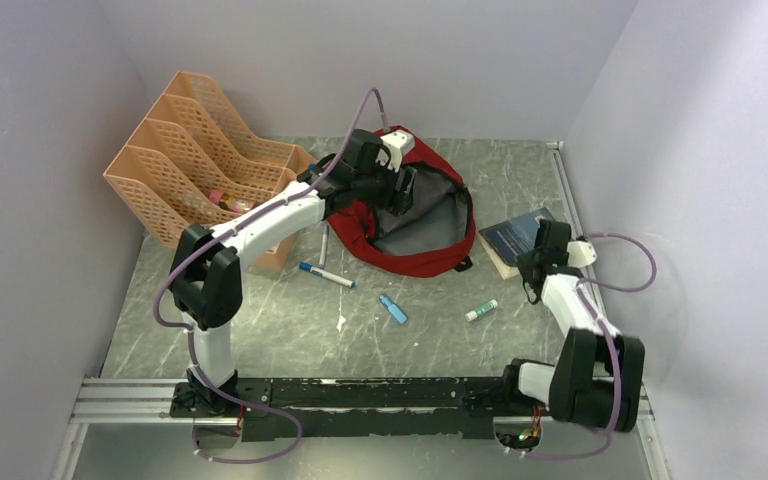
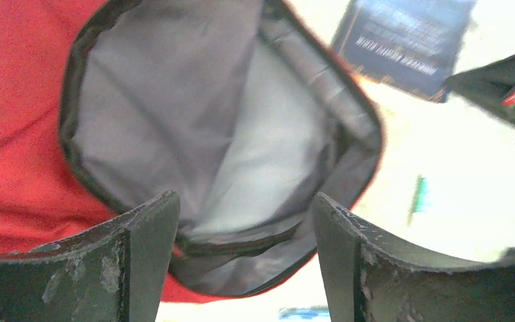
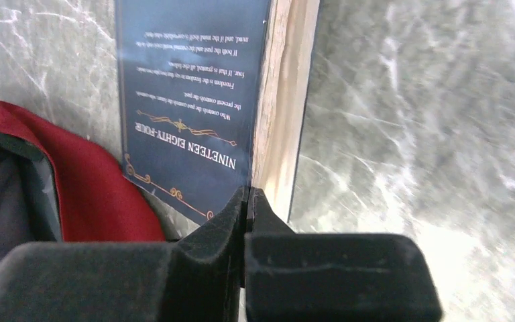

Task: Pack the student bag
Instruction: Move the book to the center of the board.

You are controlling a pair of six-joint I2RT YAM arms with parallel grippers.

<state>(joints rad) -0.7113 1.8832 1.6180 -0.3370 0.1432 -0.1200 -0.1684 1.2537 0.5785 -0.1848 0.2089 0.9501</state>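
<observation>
Book just right of the open bag

Our right gripper [image 3: 248, 199], jaws pressed together, meets the book [image 3: 188, 87] at its near edge. The student bag [image 1: 430, 225] lies just left, mouth gaping under our spread, empty left gripper [image 2: 246, 201].

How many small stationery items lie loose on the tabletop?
4: a thin pen beside the bag, a white marker below it, a blue tube mid-table, a green-capped stick farther right. Others may be hidden.

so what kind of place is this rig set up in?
Looks like an enclosed robot test cell staged as a study desk: plain walls boxing in a marble-pattern tabletop, an aluminium mounting rail, plus an orange file organiser, book and red backpack.
</observation>
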